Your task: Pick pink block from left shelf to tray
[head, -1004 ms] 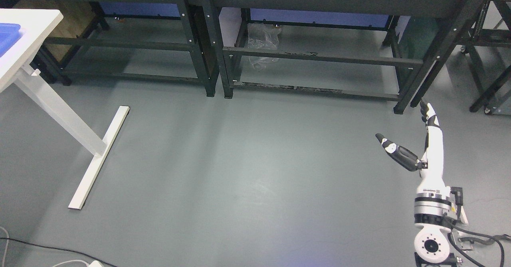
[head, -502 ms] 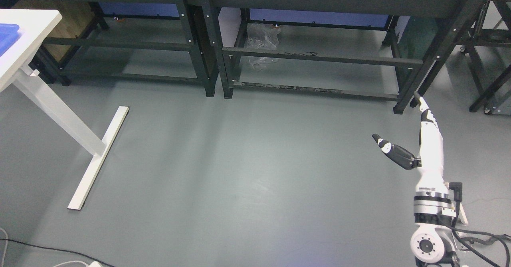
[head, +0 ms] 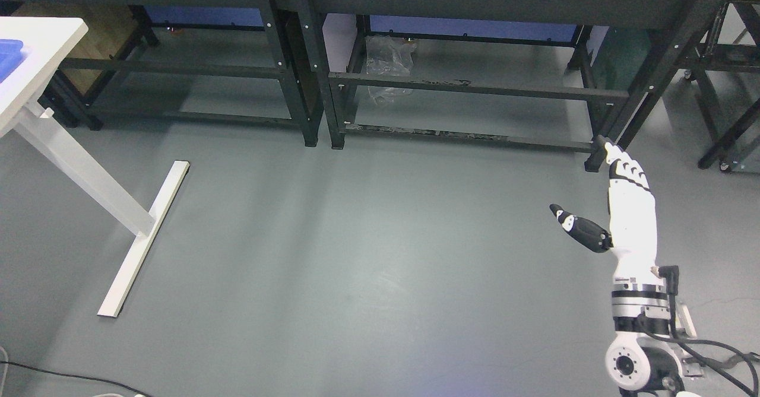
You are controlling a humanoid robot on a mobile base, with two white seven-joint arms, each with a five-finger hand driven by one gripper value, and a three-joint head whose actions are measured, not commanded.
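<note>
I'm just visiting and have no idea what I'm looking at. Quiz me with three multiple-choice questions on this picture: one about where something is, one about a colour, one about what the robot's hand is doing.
1. Where does the clear plastic bag lie?
A. On the white table
B. On the floor beneath the black shelving
C. In the robot's hand

2. What colour is the bin at the left edge, on the white table?
A. Blue
B. Yellow
C. Red

3. How is the robot's right hand?
A. Closed around a block
B. Clenched in a fist
C. Open, fingers straight, thumb out, holding nothing

Answers:
1. B: the plastic bag sits low, behind the rails of the black shelving.
2. A: the bin on the white table is blue.
3. C: the right hand is extended over the grey floor and empty.
</note>
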